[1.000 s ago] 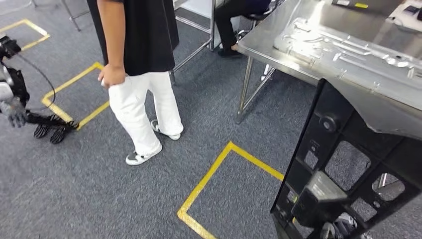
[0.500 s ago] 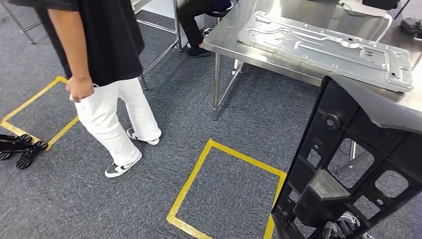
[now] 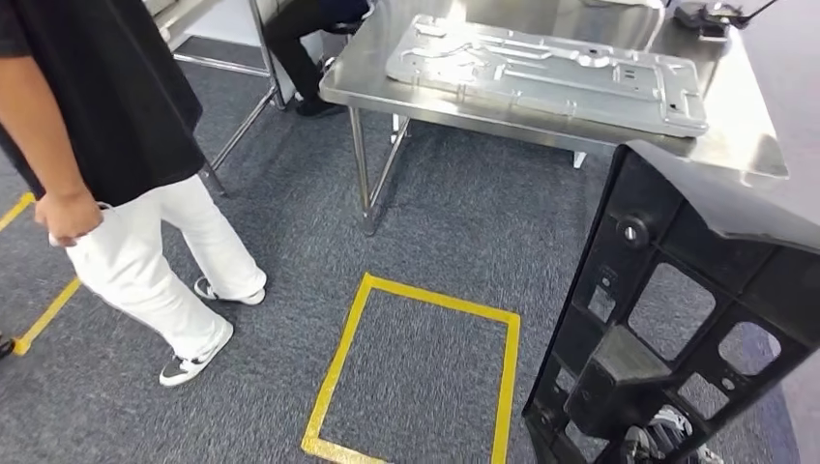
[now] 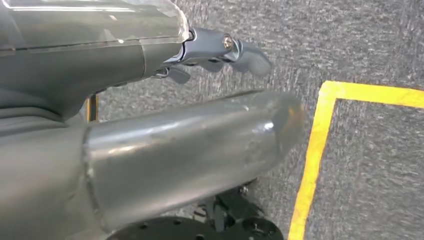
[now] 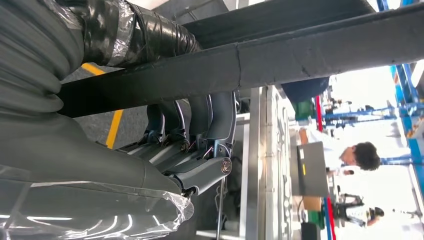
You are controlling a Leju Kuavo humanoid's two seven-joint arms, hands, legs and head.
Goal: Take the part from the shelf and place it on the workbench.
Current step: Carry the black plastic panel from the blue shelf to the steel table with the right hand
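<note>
The part is a large black plastic frame (image 3: 696,290) with several openings, standing upright at the right of the head view. My right hand (image 3: 653,443) holds it by its lower edge. In the right wrist view the dark fingers (image 5: 195,120) curl around the part's black bar (image 5: 280,60). The steel workbench (image 3: 745,135) stands ahead, just beyond the part's top edge. My left hand (image 4: 150,100) hangs over the carpet with its fingers (image 4: 225,47) apart and nothing in it.
A pressed metal panel (image 3: 541,68) lies across most of the workbench top. A person (image 3: 106,145) in a black shirt and white trousers stands close at the left. A yellow tape square (image 3: 425,293) marks the grey carpet before the bench.
The camera has turned, so the whole scene has shifted left: the workbench now sits nearer the middle and the person nearer the left edge. The part stays held at the same place in the picture.
</note>
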